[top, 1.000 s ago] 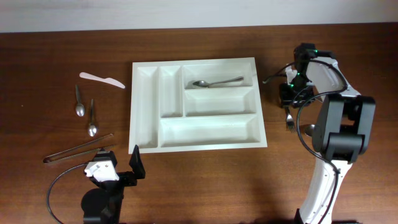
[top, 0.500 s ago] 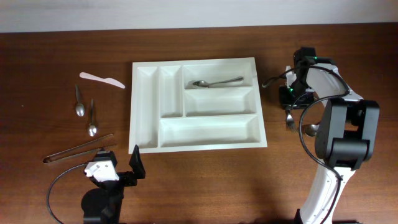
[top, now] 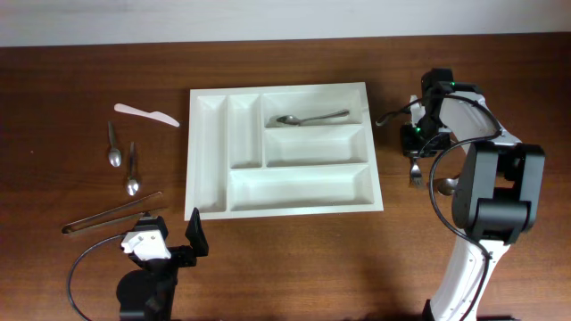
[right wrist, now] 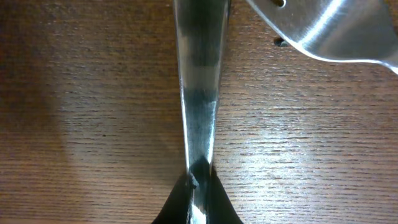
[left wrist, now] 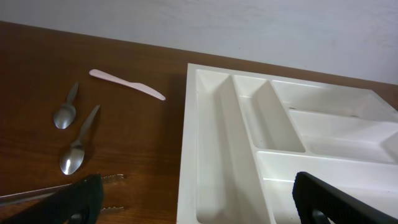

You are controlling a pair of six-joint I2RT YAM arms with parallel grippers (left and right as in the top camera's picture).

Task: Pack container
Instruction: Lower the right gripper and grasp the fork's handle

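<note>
The container (top: 374, 183), a white five-compartment cutlery tray, lies mid-table with one spoon (top: 310, 118) in its top long compartment. To its right a steel fork (top: 415, 171) lies on the wood. My right gripper (top: 416, 143) is down over the fork's handle. In the right wrist view the jaws (right wrist: 199, 182) are shut on that narrow handle (right wrist: 199, 93). My left gripper (top: 169, 241) hangs open near the tray's front-left corner, holding nothing; in the left wrist view its gap (left wrist: 205, 205) spans the tray's left rim (left wrist: 186, 143).
Left of the tray lie a pale plastic knife (top: 145, 113), two spoons (top: 113, 147) (top: 132, 175) and metal tongs (top: 111, 215). A second steel utensil (top: 446, 185) sits beside the fork, partly under the right arm, its shiny end (right wrist: 329, 31) close to the held handle.
The right gripper has closed its jaws on the fork's handle. The left arm and the tray have not moved.
</note>
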